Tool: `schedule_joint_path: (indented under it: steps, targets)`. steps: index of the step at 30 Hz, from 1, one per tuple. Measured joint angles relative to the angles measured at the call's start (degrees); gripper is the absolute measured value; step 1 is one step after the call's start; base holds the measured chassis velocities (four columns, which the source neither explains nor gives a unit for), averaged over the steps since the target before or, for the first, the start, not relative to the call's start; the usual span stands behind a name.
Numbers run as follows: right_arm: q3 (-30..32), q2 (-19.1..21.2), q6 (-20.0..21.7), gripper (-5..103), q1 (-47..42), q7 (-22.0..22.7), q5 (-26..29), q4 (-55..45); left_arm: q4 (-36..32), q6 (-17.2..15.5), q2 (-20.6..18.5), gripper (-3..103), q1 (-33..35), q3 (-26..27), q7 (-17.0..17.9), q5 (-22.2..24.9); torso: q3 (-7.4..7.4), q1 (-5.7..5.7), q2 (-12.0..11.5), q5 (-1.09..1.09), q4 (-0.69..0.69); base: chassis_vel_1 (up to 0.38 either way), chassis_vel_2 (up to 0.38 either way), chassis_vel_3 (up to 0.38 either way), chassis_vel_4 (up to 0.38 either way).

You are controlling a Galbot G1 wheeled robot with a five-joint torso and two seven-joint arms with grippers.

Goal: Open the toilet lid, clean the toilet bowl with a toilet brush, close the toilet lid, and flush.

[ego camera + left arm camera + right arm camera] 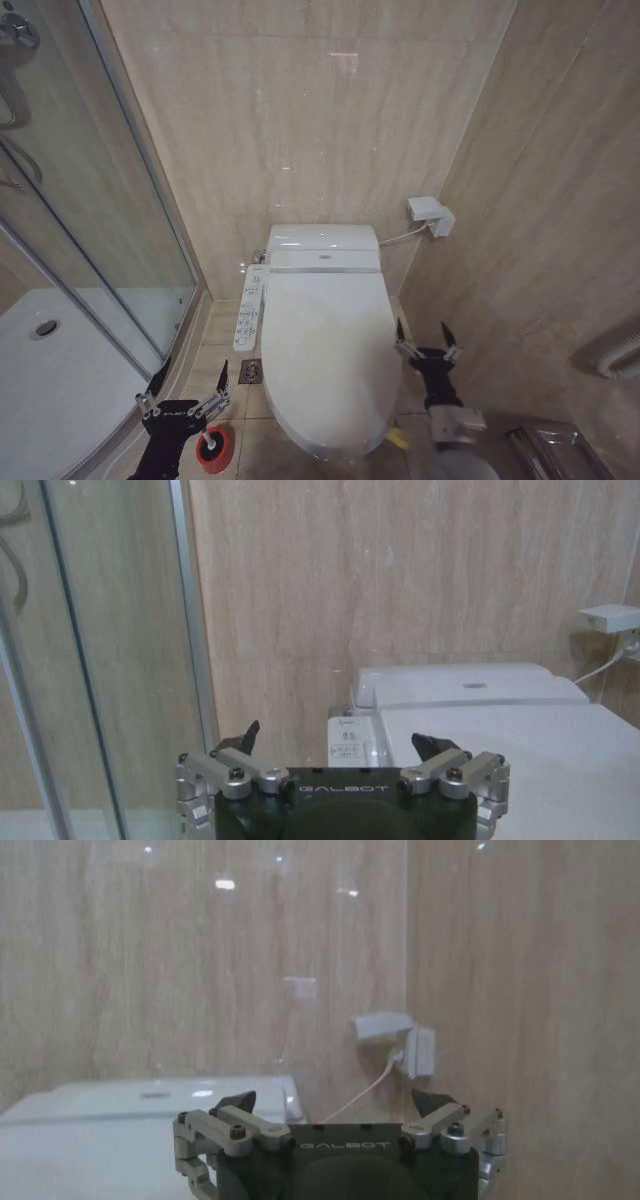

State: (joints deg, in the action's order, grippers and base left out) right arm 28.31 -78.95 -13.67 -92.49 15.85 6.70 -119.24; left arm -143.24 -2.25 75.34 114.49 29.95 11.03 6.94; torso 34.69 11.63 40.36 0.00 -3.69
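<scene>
Centrally in the lower half of the head view, the toilet lid [325,350] lies shut over the toilet bowl [330,448]. At lower left the left end effector [187,383] hangs open and empty above a red holder cup [214,446]. At lower right the right end effector [427,336] is open too, just beside the lid's edge.

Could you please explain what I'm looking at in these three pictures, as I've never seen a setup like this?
This is a wheeled two-armed robot in a bathroom. The wide picture comes from a camera on its head, looking down at a toilet with its lid closed. The other two come from cameras on its wrists. Each arm ends in a two-fingered tool. The left tool hangs open beside the toilet, above a red cup on the floor. The right tool hangs open on the toilet's other side. Neither holds anything. A control panel runs along the seat's edge, a shower tray lies to the left, and a wall socket sits behind.
</scene>
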Motion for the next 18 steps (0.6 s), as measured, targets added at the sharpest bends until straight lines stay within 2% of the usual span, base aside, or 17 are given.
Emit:
schedule_joint_path:
  steps: [7, 18]
  targets:
    - [0.43, -1.84, -0.72, 100, -7.25, -0.04, -0.56, -9.09, 0.00, 0.00, 0.00, 100, 0.00, 0.00, 0.00, 0.00, 0.00, 0.00, 0.00, -0.01, 0.01, 0.000, 0.000, 0.000, 0.000]
    - [2.99, -2.09, 0.33, 100, -10.36, -0.19, -0.57, -16.39, 0.00, 0.00, 0.00, 100, -0.01, 0.00, 0.00, 0.00, 0.00, 0.00, 0.00, -0.01, 0.02, 0.000, 0.000, 0.000, 0.000]
